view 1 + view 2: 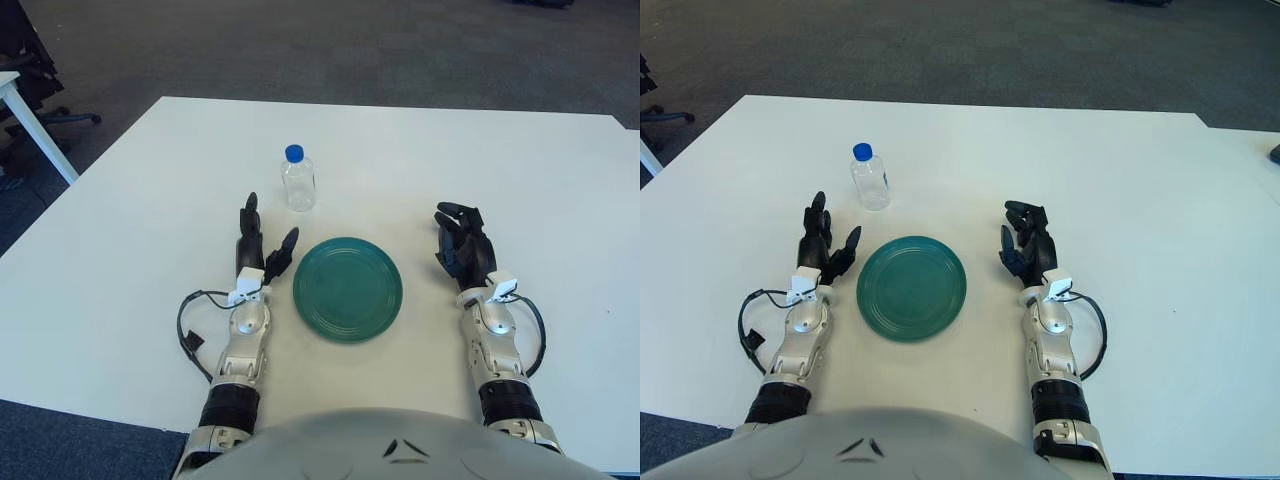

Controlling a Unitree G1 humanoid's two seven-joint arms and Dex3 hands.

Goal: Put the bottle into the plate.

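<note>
A small clear bottle (298, 181) with a blue cap stands upright on the white table (140, 200), beyond the plate and a little to its left. The round green plate (348, 288) lies flat in the middle, with nothing on it. My left hand (262, 243) is just left of the plate's rim, below the bottle and apart from it, turned on edge with its fingers spread and holding nothing. My right hand (462, 245) shows to the right of the plate, fingers relaxed and empty.
A black cable (192, 325) loops out beside my left wrist. The table's left edge runs diagonally past dark carpet, where a white table leg (35, 125) and an office chair base (55, 118) stand at far left.
</note>
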